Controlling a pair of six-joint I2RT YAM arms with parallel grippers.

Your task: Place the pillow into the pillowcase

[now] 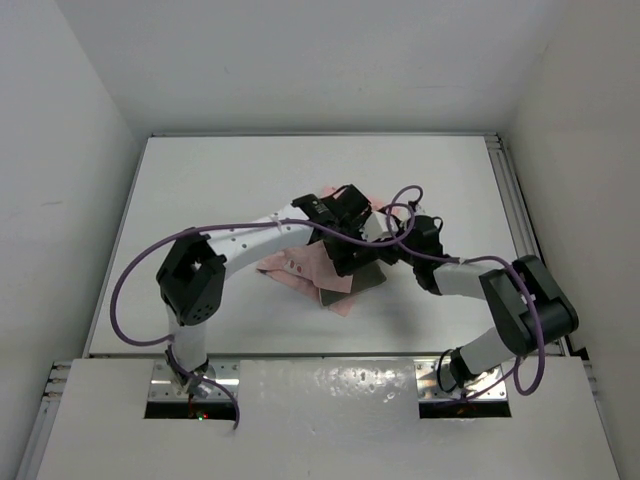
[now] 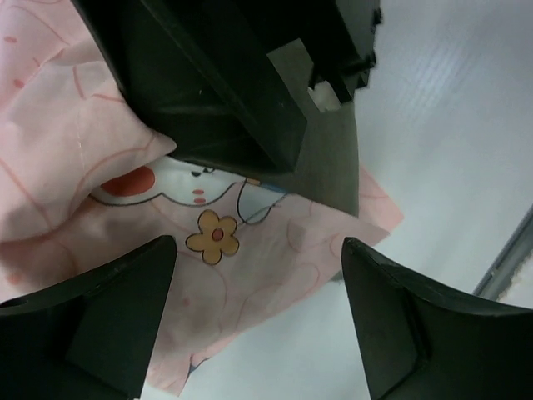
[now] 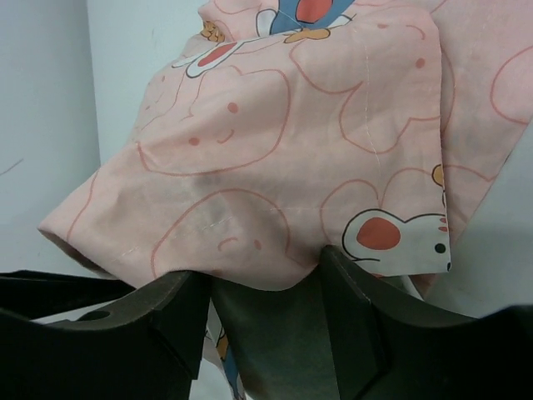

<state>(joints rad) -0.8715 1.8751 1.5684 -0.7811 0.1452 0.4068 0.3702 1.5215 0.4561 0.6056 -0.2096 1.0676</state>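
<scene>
The right jaws clench the brown-grey fabric pillow (image 3: 266, 342), draped by the thin pink cartoon-printed pillowcase (image 3: 275, 167); the left jaws hang released above that cloth on the white bench (image 1: 200, 200).

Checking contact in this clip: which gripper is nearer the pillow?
Right. The right gripper has the grey pillow clamped between its fingers, beneath the draped pillowcase. The left gripper hovers open over the pillowcase, not touching the pillow.
</scene>
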